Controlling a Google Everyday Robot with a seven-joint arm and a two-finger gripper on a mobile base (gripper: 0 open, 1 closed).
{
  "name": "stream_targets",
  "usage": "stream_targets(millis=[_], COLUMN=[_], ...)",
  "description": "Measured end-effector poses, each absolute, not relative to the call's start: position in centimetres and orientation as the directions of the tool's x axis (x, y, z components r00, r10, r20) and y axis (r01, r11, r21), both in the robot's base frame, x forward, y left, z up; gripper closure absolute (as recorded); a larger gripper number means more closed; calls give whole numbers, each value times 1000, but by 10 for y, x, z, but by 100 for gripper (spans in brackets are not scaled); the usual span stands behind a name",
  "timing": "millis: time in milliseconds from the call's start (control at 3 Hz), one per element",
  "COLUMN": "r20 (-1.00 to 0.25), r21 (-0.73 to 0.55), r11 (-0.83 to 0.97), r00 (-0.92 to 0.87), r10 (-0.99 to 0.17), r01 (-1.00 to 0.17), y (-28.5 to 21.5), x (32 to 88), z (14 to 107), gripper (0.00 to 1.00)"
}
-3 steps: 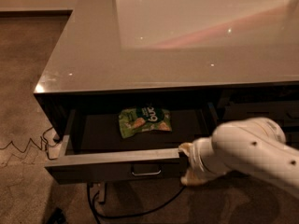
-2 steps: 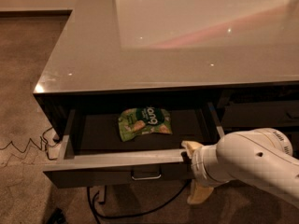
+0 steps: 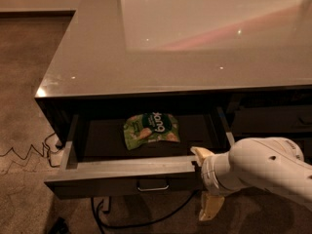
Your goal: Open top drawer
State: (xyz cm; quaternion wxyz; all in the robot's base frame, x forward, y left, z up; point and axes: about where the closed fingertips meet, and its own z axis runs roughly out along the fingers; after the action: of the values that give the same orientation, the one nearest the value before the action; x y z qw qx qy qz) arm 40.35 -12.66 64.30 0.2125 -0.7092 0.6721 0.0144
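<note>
**Desk:** What do you see on the surfaces?

**Operator:** I see a cabinet with a glossy grey top (image 3: 146, 57), smooth enough to throw back pale reflections. It stands on brownish, short-pile carpet (image 3: 24, 82). The top drawer (image 3: 122, 172) is a wide, dark grey box standing well out from under the top, open. Its floor is flat and dark, and there is one small rectangular loop handle (image 3: 153, 185) at the centre of the front.

**Desk:** Anything inside?

**Operator:** One crinkled green snack bag (image 3: 151, 129), lying flat near the middle of the drawer floor.

**Desk:** And the arm?

**Operator:** My arm (image 3: 263, 172) comes in from the lower right. It is a rounded, smooth white shell, reaching left and slightly up. The gripper (image 3: 205, 180) sits at the right end of the drawer front, well to the right of the handle. Its two tan fingers (image 3: 210, 209) are apart, one poking above the front's top edge and the other hanging below it. I can't tell whether either touches the front.

**Desk:** Anything on the floor?

**Operator:** Two cables. A thin zigzag one (image 3: 24, 152) is at the left, and a black one (image 3: 146, 223) loops under the drawer.
</note>
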Motion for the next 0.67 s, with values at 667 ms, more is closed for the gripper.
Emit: stream_targets(millis=[667], r20=[-314], r21=[-329], r11=[-31], r00=[140], r10=[-939], r01=[-944], y=[-130], x=[420], z=[669], gripper=[0])
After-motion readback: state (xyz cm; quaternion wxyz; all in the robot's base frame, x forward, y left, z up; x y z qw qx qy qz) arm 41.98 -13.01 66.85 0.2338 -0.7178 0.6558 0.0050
